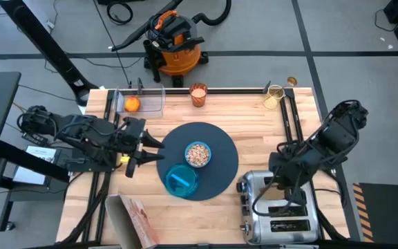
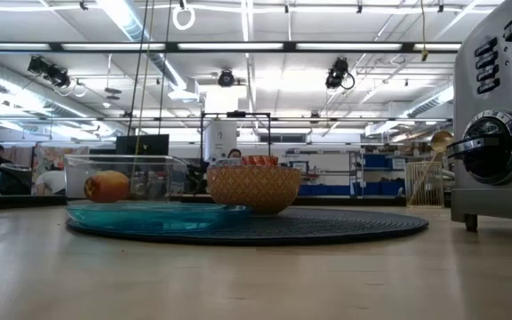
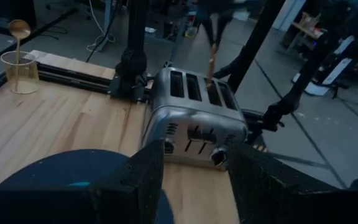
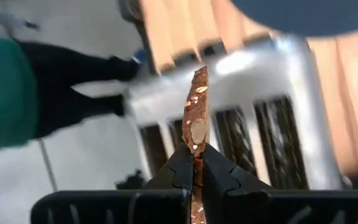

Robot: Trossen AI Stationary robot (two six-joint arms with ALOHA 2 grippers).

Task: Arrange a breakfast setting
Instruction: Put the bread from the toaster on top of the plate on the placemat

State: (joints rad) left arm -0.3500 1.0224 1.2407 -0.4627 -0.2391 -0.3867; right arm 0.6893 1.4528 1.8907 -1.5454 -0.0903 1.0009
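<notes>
Toast slice (image 4: 196,118): thin, brown, seeded, edge-on, pinched between the right gripper's (image 4: 197,163) closed fingers above the chrome toaster (image 1: 280,207) slots at the bench's near right corner. In the high view the arm partly hides the slice.

Left gripper (image 1: 141,149) hovers just off the mat's (image 1: 223,162) left edge, fingers partly apart, holding nothing.

The mat is round, dark, ribbed weave, mid-bench. On it: bowl (image 1: 198,154) with textured wall, filled with cereal; teal plate (image 1: 181,180), translucent, at the mat's near left.

Bench is light wood planks. Far edge: orange cup (image 1: 198,95) mid; fruit (image 1: 132,104) inside a clear tub (image 1: 146,102) toward the far left; gold spoon (image 1: 282,88) standing in a clear glass (image 1: 275,95) at the far right.

Pink cereal box (image 1: 139,218), near edge, cut off by the frame.

Room: grey floor, orange shop vac (image 1: 173,43) beyond the far edge, strip-lit ceiling; background people too blurred to detail.
</notes>
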